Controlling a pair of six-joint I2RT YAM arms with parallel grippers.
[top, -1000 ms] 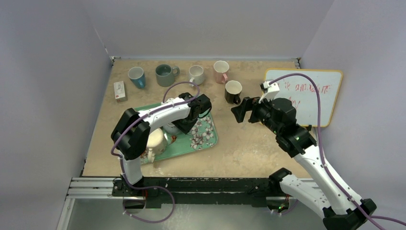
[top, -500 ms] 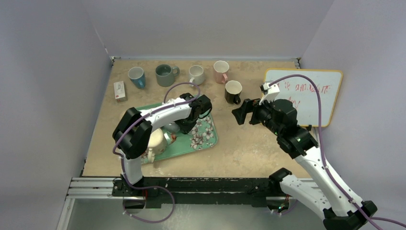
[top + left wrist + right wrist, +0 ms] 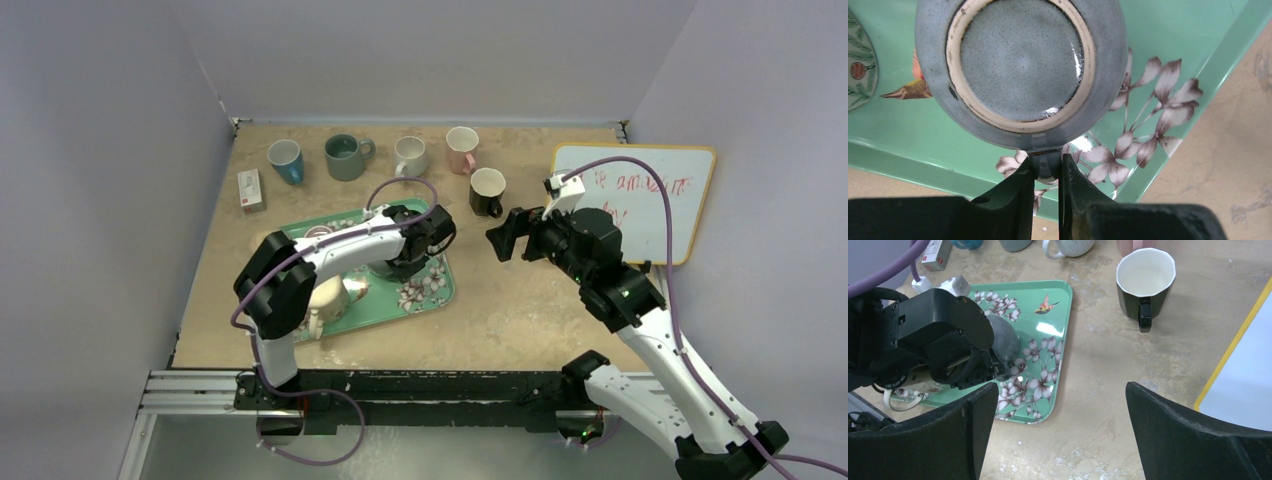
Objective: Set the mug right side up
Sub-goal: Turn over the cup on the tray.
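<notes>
Grey mug [image 3: 1023, 60] sits base-up on the floral tray [image 3: 908, 135], toward its right side. Left gripper [image 3: 1047, 167] is clamped on its handle; right gripper [image 3: 503, 236] is spread wide, holding nothing. We expect one risk: the narrow handle pivoting between the pads during the lift — mug swings and strikes the tray.

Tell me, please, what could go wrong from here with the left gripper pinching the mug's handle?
1. The left gripper is shut only on the thin handle of the upside-down mug. Such a narrow grip may let the mug swivel or slip when it is lifted.
2. A cream cup lies nearby on the same tray. Swinging the mug over could knock it.
3. The light tray might slide if the mug drags across it.
</notes>
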